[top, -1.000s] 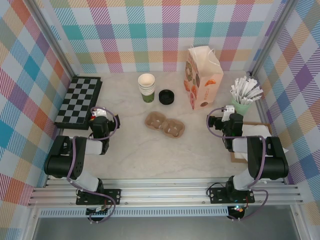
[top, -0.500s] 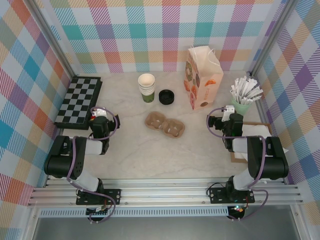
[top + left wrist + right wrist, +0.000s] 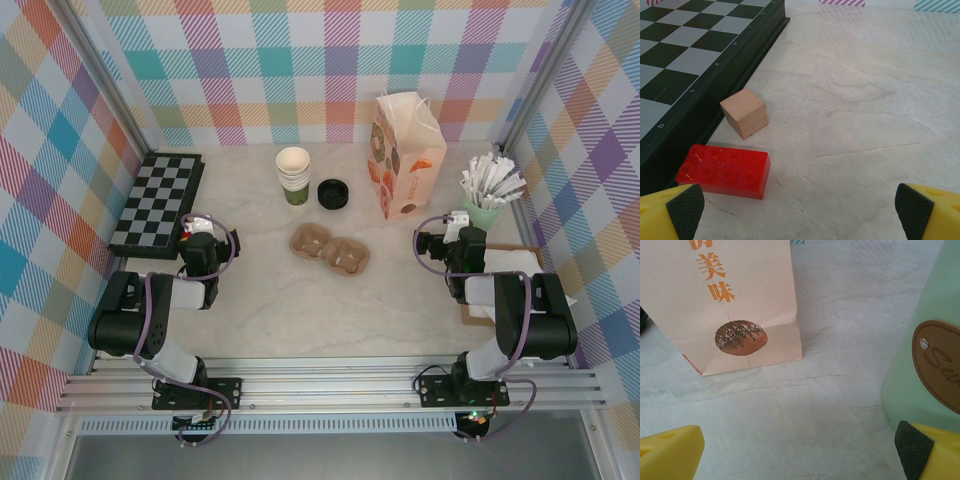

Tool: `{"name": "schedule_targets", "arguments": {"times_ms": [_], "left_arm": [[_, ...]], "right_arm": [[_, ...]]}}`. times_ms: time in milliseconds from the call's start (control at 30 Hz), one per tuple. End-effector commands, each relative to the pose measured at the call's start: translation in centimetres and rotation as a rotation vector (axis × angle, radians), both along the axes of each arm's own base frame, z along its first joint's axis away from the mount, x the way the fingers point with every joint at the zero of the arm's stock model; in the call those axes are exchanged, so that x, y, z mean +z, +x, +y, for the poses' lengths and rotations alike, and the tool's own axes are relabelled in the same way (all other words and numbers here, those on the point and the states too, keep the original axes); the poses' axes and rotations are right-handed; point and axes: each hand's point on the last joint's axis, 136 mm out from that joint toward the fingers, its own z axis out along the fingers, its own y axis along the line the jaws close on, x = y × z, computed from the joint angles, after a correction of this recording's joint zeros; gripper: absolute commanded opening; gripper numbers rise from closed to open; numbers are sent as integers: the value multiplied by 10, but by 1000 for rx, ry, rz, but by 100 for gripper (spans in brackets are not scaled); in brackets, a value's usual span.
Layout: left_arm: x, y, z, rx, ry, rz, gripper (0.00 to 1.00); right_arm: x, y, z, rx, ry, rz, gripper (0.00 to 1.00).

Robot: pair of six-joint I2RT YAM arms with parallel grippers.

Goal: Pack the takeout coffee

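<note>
Top external view: the tabletop [image 3: 300, 310] is boxed in by plaid walls on the left, back and right. The bare room is the middle and near part, between the two arms. The far strip is the crowded bit. A chessboard [image 3: 160, 200] runs along the left wall. A stack of cups [image 3: 293, 175] stands further right, cream on top and dark green at the bottom, though I can't count the cups from up here. The black lid [image 3: 333, 193] lies flat just right of that stack, apart from it. Next comes the paper bag [image 3: 407, 155], upright with its mouth open. A mint-green cup [image 3: 483, 210] stuffed with white sticks stands near the right wall. A brown cup carrier [image 3: 330, 250] sits in front of the lid with both wells empty.

Left wrist view: the left gripper [image 3: 800, 210] is spread wide with nothing in it, over bare marble. A wooden cube [image 3: 744, 113] and a red brick [image 3: 725, 171] sit close against the chessboard's edge. The board is cut off by the frame.

Right wrist view: the right gripper [image 3: 800, 452] is also wide open and empty. The bag is ahead on the left with its top cropped. The mint cup crowds the right finger and is half out of frame. In the top external view, white paper [image 3: 512, 262] is partly hidden by the right arm.
</note>
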Motion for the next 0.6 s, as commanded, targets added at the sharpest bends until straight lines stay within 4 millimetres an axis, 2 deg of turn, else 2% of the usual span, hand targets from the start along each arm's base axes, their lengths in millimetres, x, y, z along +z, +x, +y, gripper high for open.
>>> {"name": "schedule_targets", "arguments": {"times_ms": [0, 167, 267, 333, 400, 467, 567], "left_arm": [[2, -1, -4, -4, -1, -17, 100], [3, -1, -4, -5, -1, -19, 100], [10, 3, -12, -57, 1, -1, 100], [29, 2, -2, 15, 4, 68, 100], [61, -6, 17, 161, -33, 68, 100], [93, -15, 20, 206, -88, 32, 100], [142, -30, 21, 295, -216, 46, 100]], "right_arm": [[9, 6, 0, 3, 3, -27, 100], [8, 6, 0, 4, 4, -26, 100], [18, 7, 1, 11, 5, -16, 100], [32, 5, 1, 10, 1, 11, 100], [53, 0, -1, -18, 25, 20, 100], [77, -6, -4, -65, 91, 27, 100], [109, -19, 6, -87, 251, 68, 100]]}}
